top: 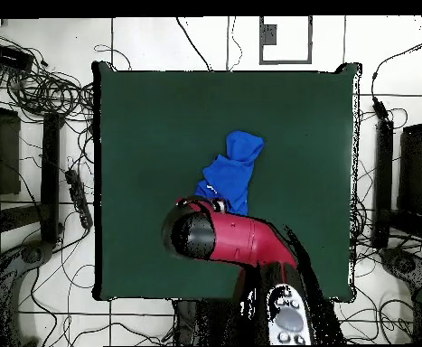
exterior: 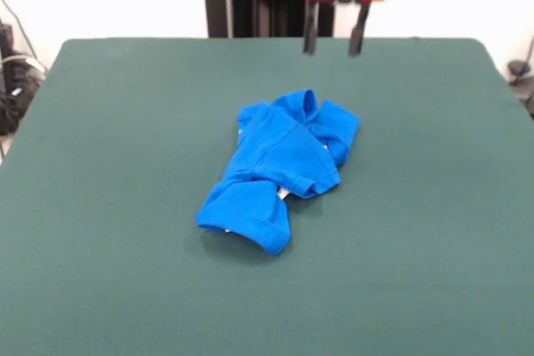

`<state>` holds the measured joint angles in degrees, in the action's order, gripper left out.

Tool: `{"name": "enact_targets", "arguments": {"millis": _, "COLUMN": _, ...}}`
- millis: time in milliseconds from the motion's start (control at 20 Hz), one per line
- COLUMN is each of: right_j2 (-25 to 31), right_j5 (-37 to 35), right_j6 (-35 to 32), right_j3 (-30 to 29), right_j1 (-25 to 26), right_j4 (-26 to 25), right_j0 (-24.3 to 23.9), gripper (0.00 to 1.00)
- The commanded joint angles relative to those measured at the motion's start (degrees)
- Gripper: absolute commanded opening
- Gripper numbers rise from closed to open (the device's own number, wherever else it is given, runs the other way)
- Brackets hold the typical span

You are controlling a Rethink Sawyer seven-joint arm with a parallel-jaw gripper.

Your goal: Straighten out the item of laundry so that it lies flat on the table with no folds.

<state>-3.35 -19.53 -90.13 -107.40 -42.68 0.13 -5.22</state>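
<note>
A: Where is the T-shirt [exterior: 279,168] just now?

B: Bunched in a crumpled heap about the middle of the worktop [exterior: 100,206], folded over itself, a sleeve or hem rolled toward the near edge. No print shows; only blue cloth and a bit of white.

A: So which step is in hand?

B: By my reckoning the start of a reach. Nothing is flattened yet. The gripper [exterior: 335,39] hangs above the far part of the shirt, well apart from it.

A: And its fingers [exterior: 310,29]?

B: Two dark prongs pointing down, a clear gap between them, holding nothing and touching nothing.

A: What does the next move call for?

B: I'd judge coming down on an outer edge of the heap, perhaps the rolled part, pinching one layer only and drawing it outward to unfold.
</note>
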Motion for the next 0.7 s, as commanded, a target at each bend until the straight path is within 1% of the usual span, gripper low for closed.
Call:
{"name": "enact_targets", "arguments": {"millis": 50, "right_j2": 7.53, "right_j5": 7.78, "right_j6": -6.66, "right_j3": 6.14, "right_j1": 13.44, "right_j4": -0.33, "right_j0": -2.81, "gripper": 1.0}}
{"name": "enact_targets", "arguments": {"millis": 100, "right_j2": 8.65, "right_j5": 8.94, "right_j6": -6.33, "right_j3": 6.47, "right_j1": 15.14, "right_j4": -0.45, "right_j0": -3.62, "gripper": 1.0}}
{"name": "enact_targets", "arguments": {"millis": 250, "right_j2": 8.78, "right_j5": 11.11, "right_j6": -6.65, "right_j3": 7.42, "right_j1": 16.38, "right_j4": -1.13, "right_j0": -3.29, "gripper": 1.0}}
{"name": "enact_targets", "arguments": {"millis": 350, "right_j2": 8.96, "right_j5": 10.99, "right_j6": -6.72, "right_j3": 8.08, "right_j1": 16.99, "right_j4": -0.93, "right_j0": -3.17, "gripper": 1.0}}
{"name": "enact_targets", "arguments": {"millis": 500, "right_j2": 10.54, "right_j5": 12.09, "right_j6": -6.13, "right_j3": 9.18, "right_j1": 19.41, "right_j4": -1.03, "right_j0": -4.47, "gripper": 1.0}}
{"name": "enact_targets", "arguments": {"millis": 700, "right_j2": 10.67, "right_j5": 14.15, "right_j6": -6.49, "right_j3": 10.38, "right_j1": 21.67, "right_j4": -1.16, "right_j0": -4.88, "gripper": 1.0}}
